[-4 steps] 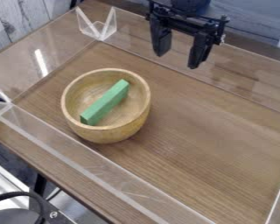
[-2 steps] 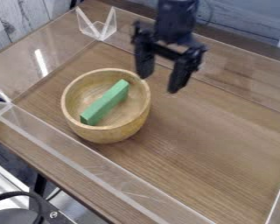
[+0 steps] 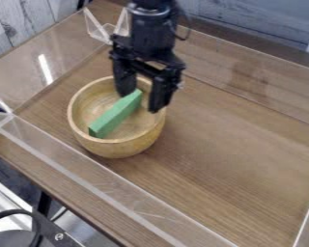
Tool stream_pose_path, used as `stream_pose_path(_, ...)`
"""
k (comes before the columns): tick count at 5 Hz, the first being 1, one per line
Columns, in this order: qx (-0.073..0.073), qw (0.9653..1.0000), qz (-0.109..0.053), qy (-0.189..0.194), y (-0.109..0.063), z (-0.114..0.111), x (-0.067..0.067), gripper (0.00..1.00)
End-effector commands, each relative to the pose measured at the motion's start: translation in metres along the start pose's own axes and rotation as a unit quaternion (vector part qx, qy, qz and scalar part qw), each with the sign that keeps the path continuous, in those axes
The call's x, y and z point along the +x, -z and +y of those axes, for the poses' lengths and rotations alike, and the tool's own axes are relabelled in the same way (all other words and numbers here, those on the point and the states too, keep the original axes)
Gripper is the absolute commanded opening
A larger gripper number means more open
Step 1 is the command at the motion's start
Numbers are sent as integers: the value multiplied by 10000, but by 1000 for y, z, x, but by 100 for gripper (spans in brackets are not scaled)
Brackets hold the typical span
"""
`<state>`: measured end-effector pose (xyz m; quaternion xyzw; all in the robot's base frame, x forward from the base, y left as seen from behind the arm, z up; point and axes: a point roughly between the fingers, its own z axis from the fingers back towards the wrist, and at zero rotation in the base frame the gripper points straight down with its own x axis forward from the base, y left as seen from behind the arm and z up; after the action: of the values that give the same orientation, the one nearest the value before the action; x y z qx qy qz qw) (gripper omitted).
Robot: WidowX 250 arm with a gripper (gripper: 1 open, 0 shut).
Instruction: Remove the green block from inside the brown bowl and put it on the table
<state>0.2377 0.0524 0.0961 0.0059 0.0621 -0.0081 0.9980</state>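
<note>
The brown bowl (image 3: 120,145) sits left of centre on the table (image 3: 235,145). Inside it the green block (image 3: 109,117) lies slanted, its lower end toward the front left of the bowl. My gripper (image 3: 142,91) points down over the bowl's back right part. It is open, and its two black fingers (image 3: 161,96) stand either side of the block's upper end, which they partly hide. I cannot tell whether they touch the block. Nothing is held.
Clear acrylic walls (image 3: 80,188) edge the table on the front and left sides. A clear folded acrylic piece (image 3: 103,27) stands at the back left. Bare wood-grain tabletop spreads to the right of the bowl.
The gripper has travelled from the back right of the table leftward and down, and now hangs over the bowl at the block. It stayed open. Bowl and block have not moved.
</note>
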Motion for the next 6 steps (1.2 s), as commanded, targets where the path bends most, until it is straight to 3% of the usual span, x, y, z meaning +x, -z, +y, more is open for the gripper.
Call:
stream_pose_path(1,99,9994,-340,-6,-7,17,-4,100)
stream_pose_path(2,113,9993,-348,-18,3,26,-8,100)
stream_pose_path(6,32,9993,-374,-8,33,33,3,100)
